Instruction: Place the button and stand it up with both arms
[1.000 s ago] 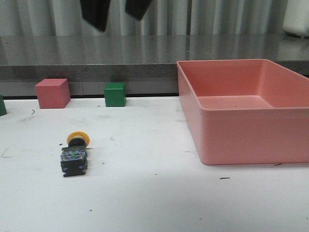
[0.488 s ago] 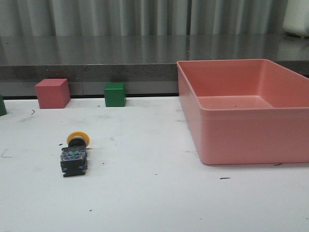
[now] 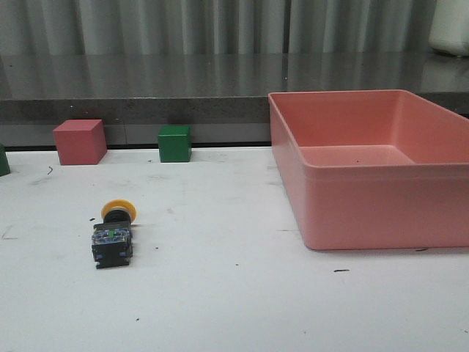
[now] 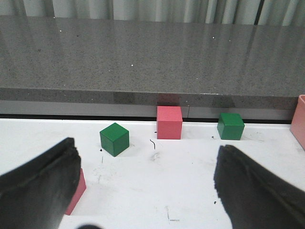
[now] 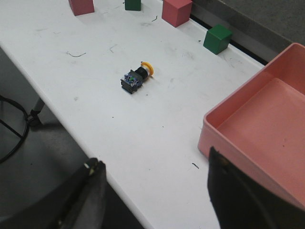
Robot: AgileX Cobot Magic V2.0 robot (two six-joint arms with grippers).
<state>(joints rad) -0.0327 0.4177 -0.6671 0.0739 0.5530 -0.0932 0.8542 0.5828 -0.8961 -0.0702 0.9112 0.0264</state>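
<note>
The left gripper (image 4: 147,191) is wide open, and nothing is between its two black fingers (image 4: 40,186). It holds nothing and touches nothing. The right gripper (image 5: 152,195) is partly open, with only air between its fingers (image 5: 243,200). It hangs high above the near edge of the white table (image 3: 242,293). Neither gripper shows in the front view.

The button (image 3: 113,233) lies on its side on the left part of the table. Its round yellow cap (image 3: 117,208) points toward the back. Its black body and clear bluish block point toward the front. It is well apart from the big pink bin (image 3: 374,165) on the right.

A pink cube (image 3: 80,141) and a green cube (image 3: 174,143) sit near the back edge of the table. The left wrist view shows another green cube (image 4: 114,139) and part of another pink cube (image 4: 76,191) beside a finger.
</note>
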